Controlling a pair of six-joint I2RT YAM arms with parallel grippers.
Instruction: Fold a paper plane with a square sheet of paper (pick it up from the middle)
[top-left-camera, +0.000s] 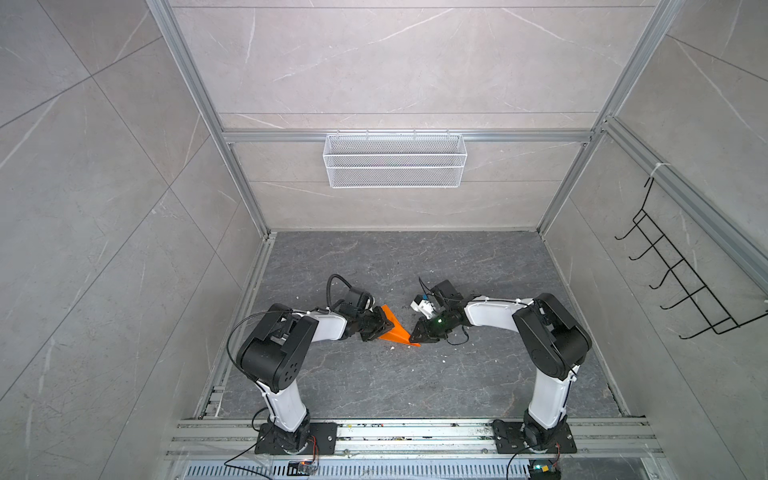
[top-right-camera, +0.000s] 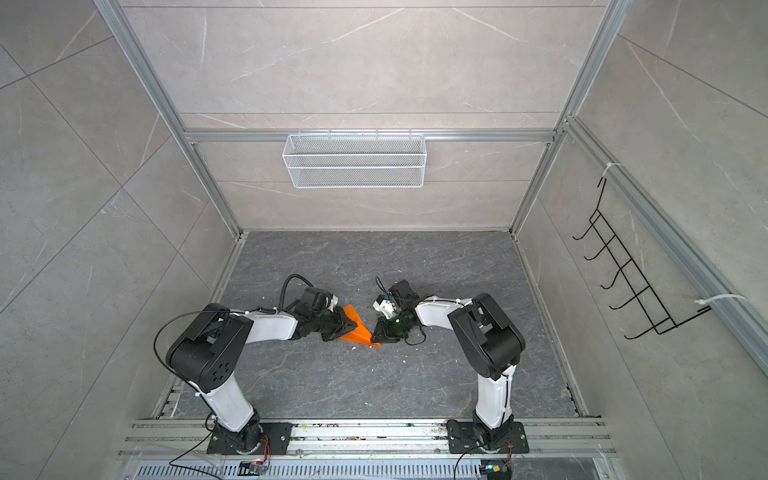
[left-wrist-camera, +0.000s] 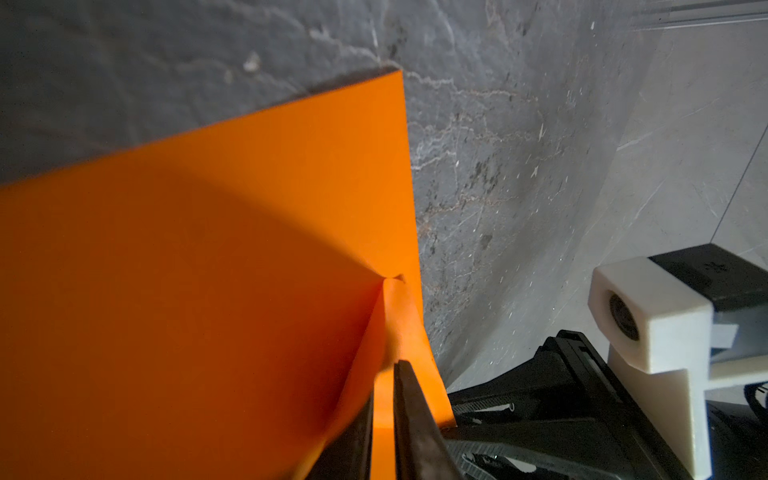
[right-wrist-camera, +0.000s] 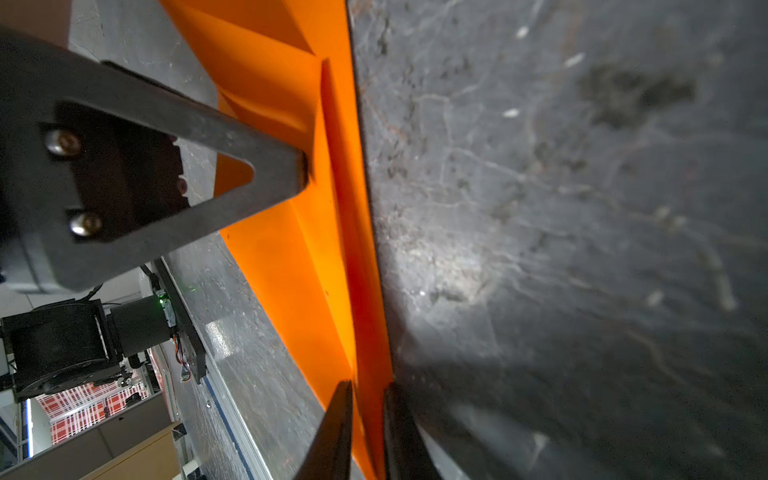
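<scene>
Spanning both pincers: paper plane (top-left-camera: 397, 330) at the middle of the desk (top-left-camera: 415, 386) | left pincer (top-left-camera: 383, 326) nipped narrow on its wide tail | right pincer (top-left-camera: 414, 337) nipped narrow on its pointed nose | long axis runs pincer to pincer, neither arm nearer | next crease likely wants both moving together

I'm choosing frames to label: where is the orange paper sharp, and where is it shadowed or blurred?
Both top views: orange paper small but crisp, evenly lit; left wrist view: broad shadow across it; right wrist view: its edges sharp, one glare patch on the table.
</scene>
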